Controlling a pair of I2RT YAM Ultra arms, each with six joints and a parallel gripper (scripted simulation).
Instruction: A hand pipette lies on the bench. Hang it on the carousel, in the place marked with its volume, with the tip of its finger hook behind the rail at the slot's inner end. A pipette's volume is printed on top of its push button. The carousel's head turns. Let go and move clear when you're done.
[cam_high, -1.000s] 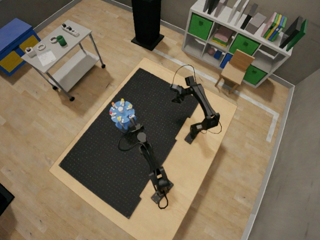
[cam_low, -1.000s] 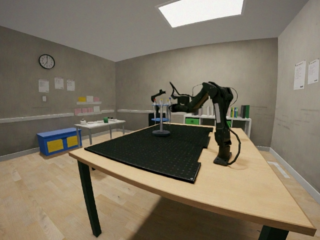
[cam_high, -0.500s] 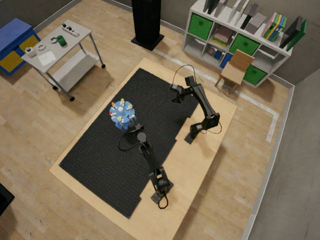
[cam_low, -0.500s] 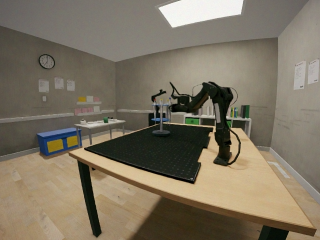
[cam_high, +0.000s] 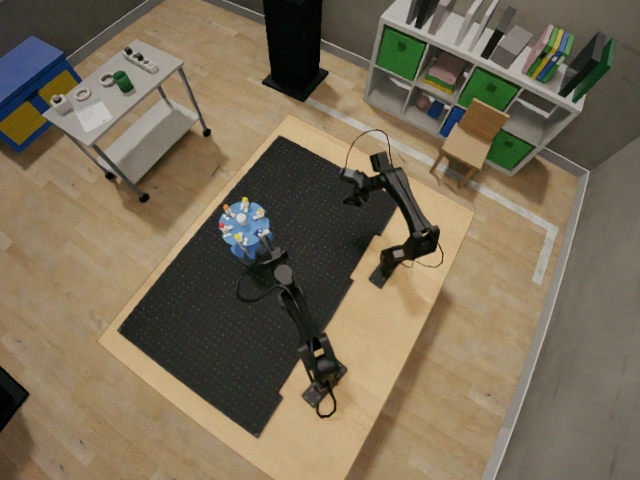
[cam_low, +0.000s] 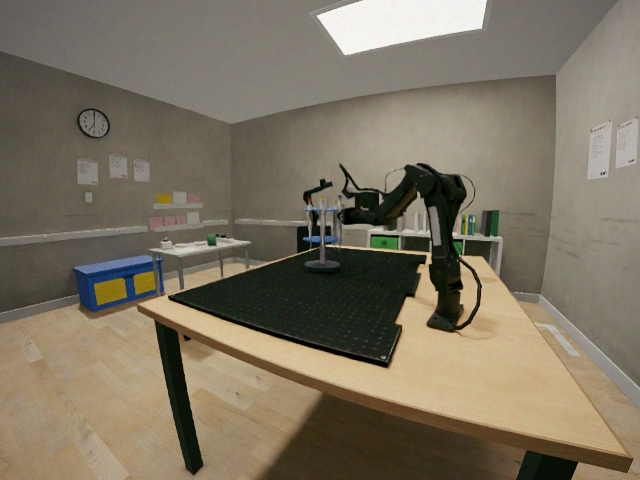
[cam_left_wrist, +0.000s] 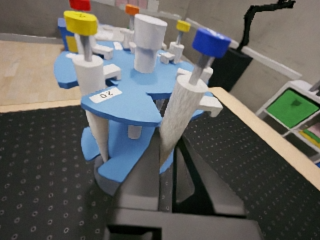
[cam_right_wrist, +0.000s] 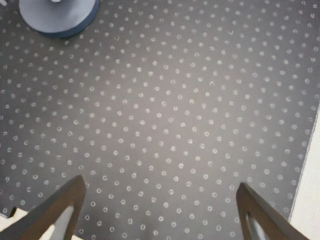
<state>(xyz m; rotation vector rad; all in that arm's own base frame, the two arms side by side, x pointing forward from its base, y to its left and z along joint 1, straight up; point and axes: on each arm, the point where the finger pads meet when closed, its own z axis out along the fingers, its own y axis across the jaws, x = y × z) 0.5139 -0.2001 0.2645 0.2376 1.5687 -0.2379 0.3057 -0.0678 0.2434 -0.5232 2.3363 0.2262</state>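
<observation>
Gripping the blue-topped pipette (cam_high: 264, 236) (cam_left_wrist: 183, 102), my left hand (cam_high: 267, 245) (cam_left_wrist: 167, 132) was closed nearly all the way around its shaft, beside the carousel (cam_high: 247, 225) (cam_low: 321, 239) (cam_left_wrist: 130, 102); my right hand (cam_high: 353, 200) (cam_right_wrist: 160, 184) stood wide open, holding nothing.

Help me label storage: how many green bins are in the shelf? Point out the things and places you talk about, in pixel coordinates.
3: one upper left (cam_high: 402, 53) (cam_low: 384, 242) (cam_left_wrist: 293, 109), one upper row, third column (cam_high: 487, 91) (cam_low: 457, 247), one lower right (cam_high: 510, 150). The chair (cam_high: 467, 146) may hide another.
</observation>
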